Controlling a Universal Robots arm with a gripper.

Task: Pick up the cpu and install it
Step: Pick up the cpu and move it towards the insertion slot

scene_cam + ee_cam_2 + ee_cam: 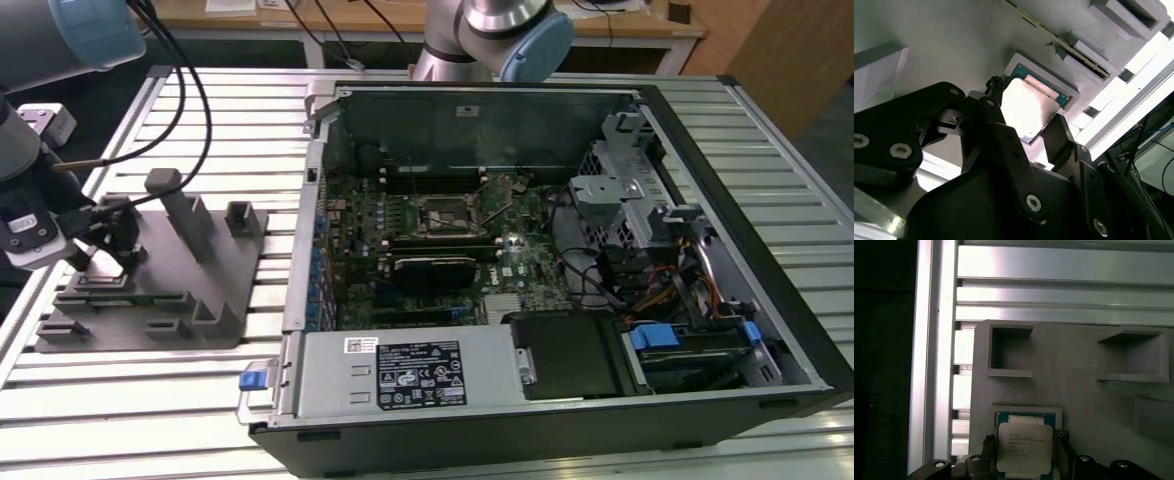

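First wrist view: the tool, jaws spread, straddles the cpu lying in its recess on the grey tray, atop a slatted metal desk. In the exterior view, 1 open computer case lies beside the tray, with wooden furniture behind.

Workbench top of pale slatted aluminium, glare along the ribs. Behind it stands a light wooden desk on white legs (cables dangling in the dark beneath). Brown wooden panel at the exterior view's right.
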